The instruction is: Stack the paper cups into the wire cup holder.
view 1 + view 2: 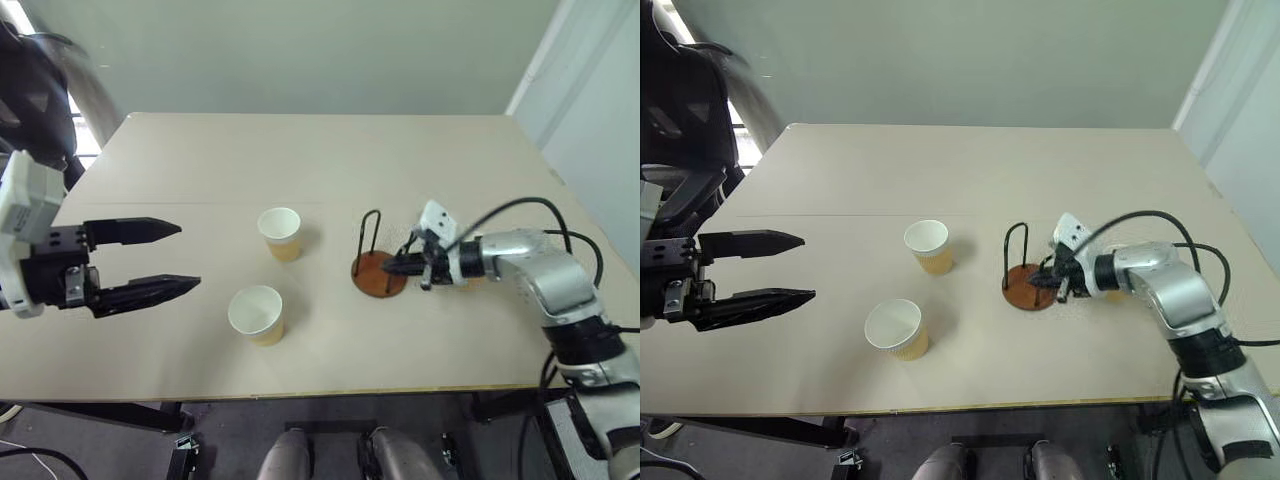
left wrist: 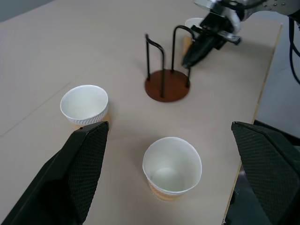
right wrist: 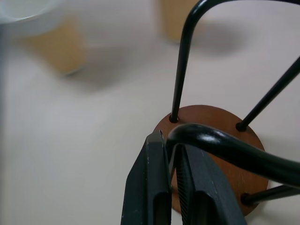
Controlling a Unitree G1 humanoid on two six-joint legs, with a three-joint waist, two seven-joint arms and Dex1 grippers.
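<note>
Two paper cups stand upright and apart on the table, one (image 1: 279, 233) farther back, one (image 1: 256, 314) nearer the front edge. A third cup (image 2: 193, 22) stands behind my right gripper, mostly hidden. The wire cup holder (image 1: 378, 273) stands right of them, with its reddish-brown disc base (image 3: 211, 140) and black loops empty. From the right, my right gripper (image 1: 402, 266) reaches in, its fingers shut on the side of one wire loop (image 3: 206, 140). At the table's left side hovers my left gripper (image 1: 172, 260), wide open and empty, pointing toward the cups.
The beige table (image 1: 320, 160) has its front edge (image 1: 300, 393) just below the nearer cup. A dark object (image 1: 40, 90) stands off the table's back left corner. Black cables (image 1: 530, 215) loop over my right arm.
</note>
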